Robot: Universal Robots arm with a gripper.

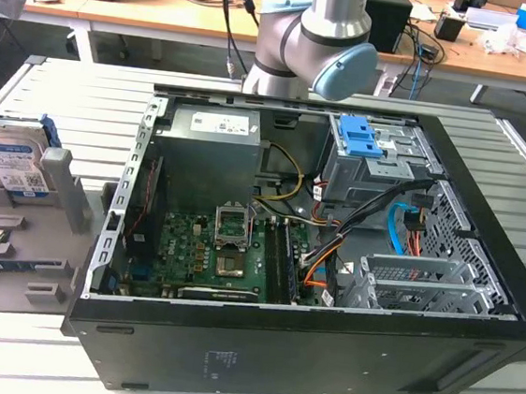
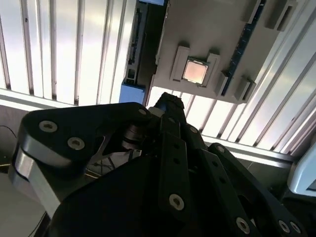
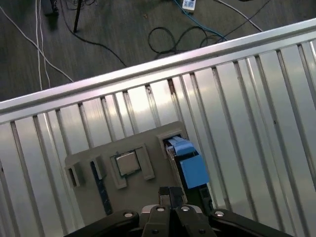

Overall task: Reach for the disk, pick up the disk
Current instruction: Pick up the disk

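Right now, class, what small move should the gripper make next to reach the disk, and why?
Probably shift sideways until centred over the disk: the gripper hangs above the grey holder, seemingly between the disk and the CPU chip.

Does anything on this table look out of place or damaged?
Nothing looks spilled or broken. The computer case lies on its side with the panel off and loose cables inside. The disk stands on edge in the grey holder on the exterior view's left, outside the case, with a CPU chip lying nearby.
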